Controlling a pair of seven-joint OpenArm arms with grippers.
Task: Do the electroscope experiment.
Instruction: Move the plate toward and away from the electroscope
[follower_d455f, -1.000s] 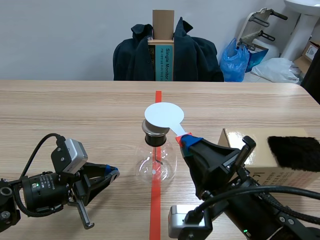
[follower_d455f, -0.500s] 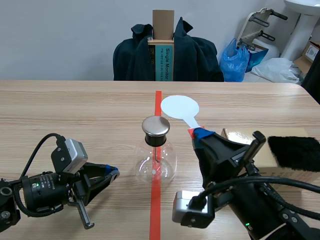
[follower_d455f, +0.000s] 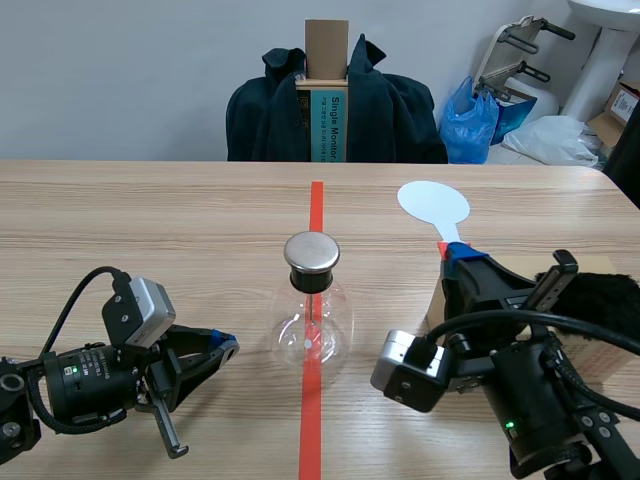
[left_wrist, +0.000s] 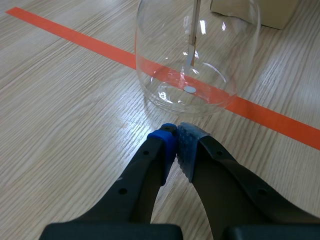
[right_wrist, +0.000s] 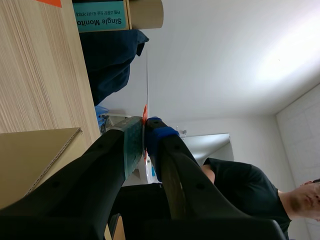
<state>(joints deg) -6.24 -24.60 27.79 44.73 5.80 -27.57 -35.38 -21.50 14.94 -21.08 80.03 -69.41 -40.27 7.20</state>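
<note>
Tabletop (follower_d455f: 150, 230): one flask (follower_d455f: 312, 335), one box (left_wrist: 275, 12); aloft, one paddle (follower_d455f: 432, 203).

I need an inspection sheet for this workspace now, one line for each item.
Surface: wooden table, orange-red tape line down the middle.
Job's things: glass flask with metal cap on the tape; white paddle held up, apart from it; cardboard box with black fur.
Clutter: nothing seen.
Grippers: left gripper low beside flask, jaws shut on nothing; right gripper jaws shut on paddle.
Cables: black cables loop behind both grippers.
Surroundings: dark coat, blue bag, a person.
</note>
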